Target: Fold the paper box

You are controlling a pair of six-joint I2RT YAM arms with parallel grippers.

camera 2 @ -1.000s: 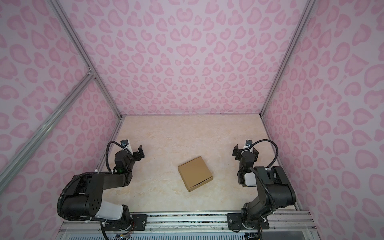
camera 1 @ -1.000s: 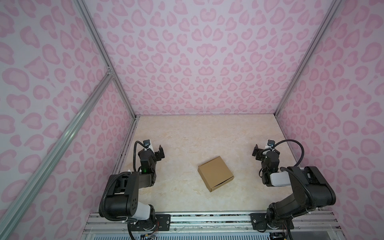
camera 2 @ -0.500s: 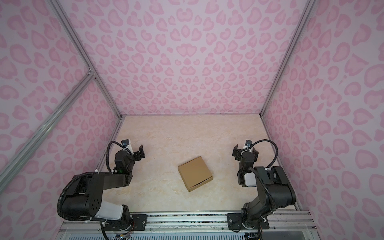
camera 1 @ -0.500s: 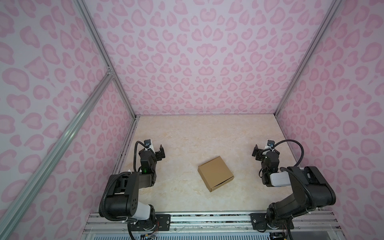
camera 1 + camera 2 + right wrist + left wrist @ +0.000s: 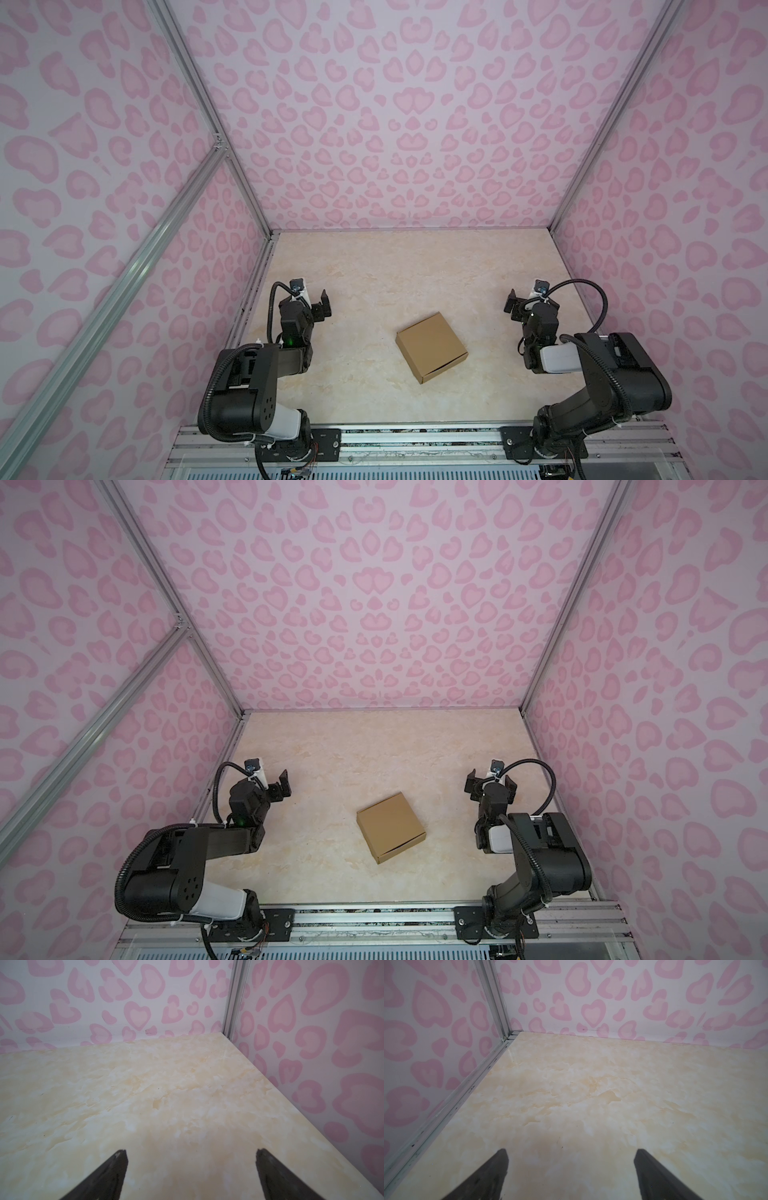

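We found the paper box (image 5: 431,353) folded shut, a small, shallow square of brown cardboard lying flat on the marble-patterned table (image 5: 415,266), turned at an angle, with a lid seam showing along its near edge. In both top views it sat between the two claws, off to the right of the left gripper (image 5: 312,298) and off to the left of the right gripper (image 5: 531,302), well apart from each and a little back from their tips, toward the arms' bases.

The left gripper stood spread wide and held nothing. In its wrist view, the dark fingertips (image 5: 496,1169) framed only bare tabletop, and a corner of the pink heart-print walls (image 5: 395,124) lay ahead of them.

The right gripper was likewise spread wide and empty-handed. Its fingertips (image 5: 270,1167) hung above bare tabletop and pointed at the opposite far corner. Neither claw touched the box. Both arms were drawn in close to the side walls, above the metal rail (image 5: 415,440) that carried their bases.
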